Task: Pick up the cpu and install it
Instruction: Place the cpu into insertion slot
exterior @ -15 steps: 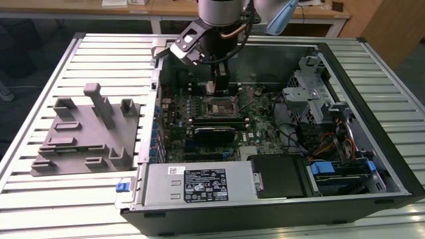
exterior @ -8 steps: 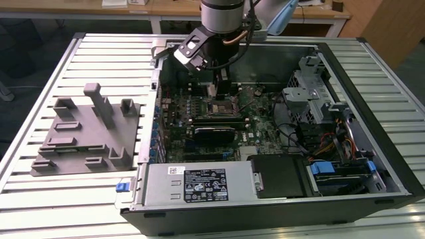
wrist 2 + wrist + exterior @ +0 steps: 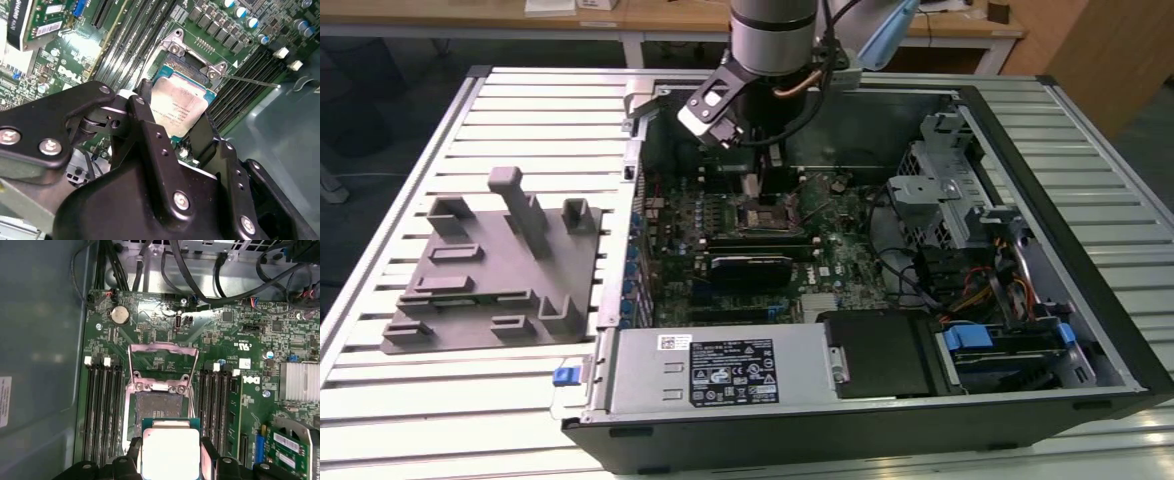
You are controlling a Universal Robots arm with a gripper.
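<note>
On the slatted table [image 3: 454, 400], an open computer case [image 3: 854, 420] lies on its side, exposing the motherboard [image 3: 150, 330]. Its socket [image 3: 160, 405] stands with the retention frame [image 3: 162, 357] raised. Near the socket, not yet seated, the cpu [image 3: 170, 447] is pinched by two opposite edges in the claw [image 3: 171, 465]. Risk: a tilted or offset descent could bend the socket's contacts; a loose pinch could drop the cpu.

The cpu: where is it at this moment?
In both wrist views the cpu is clamped in the gripper, partly over the open socket that lies between the memory slots.
</note>
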